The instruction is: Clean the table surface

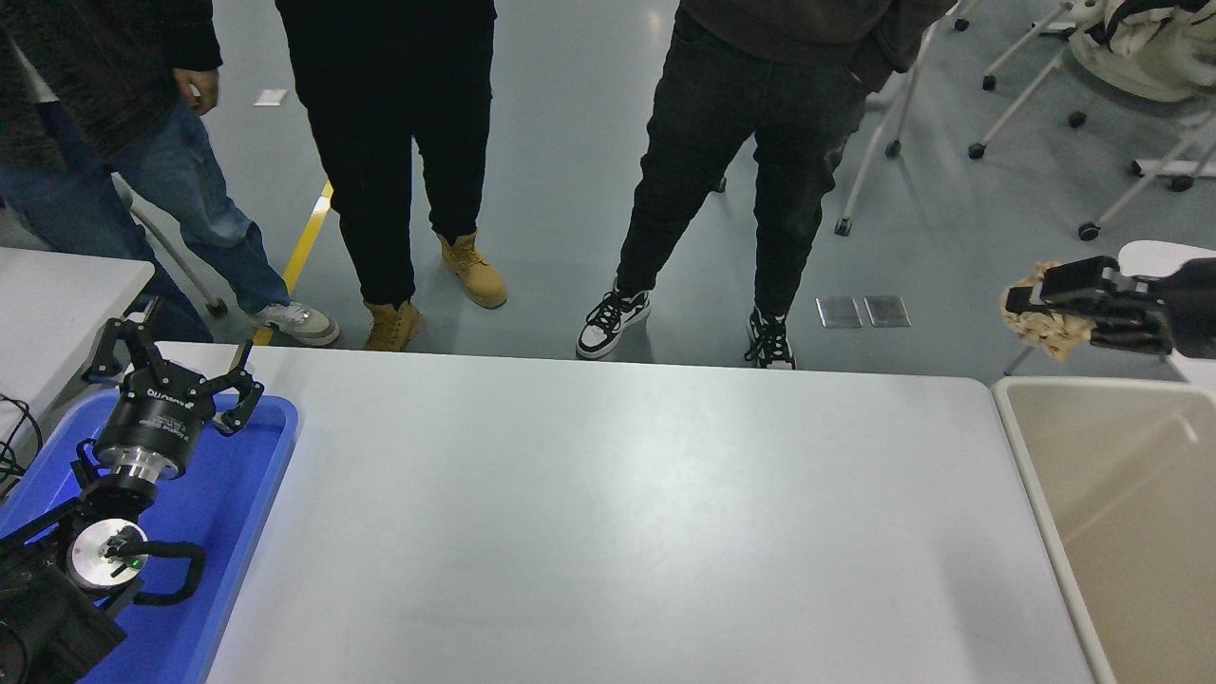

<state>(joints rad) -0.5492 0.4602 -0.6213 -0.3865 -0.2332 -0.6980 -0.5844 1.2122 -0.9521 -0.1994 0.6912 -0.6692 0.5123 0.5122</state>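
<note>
Right gripper [1031, 309] clamped on crumpled brown paper [1037, 323], at 3 o'clock past the table surface [608, 513], above the beige bin [1121, 399]. Centre over the bin opening before letting go. Left gripper [171, 375] parked at 8 o'clock, fingers apart.

Lab: wheeled chairs [1092, 114], onlookers [760, 161]

- My right claw [1035, 309] extends from the right edge, raised, fingers clamped.
- My left claw [171, 366] sits parked lower left, fingers spread.
</note>
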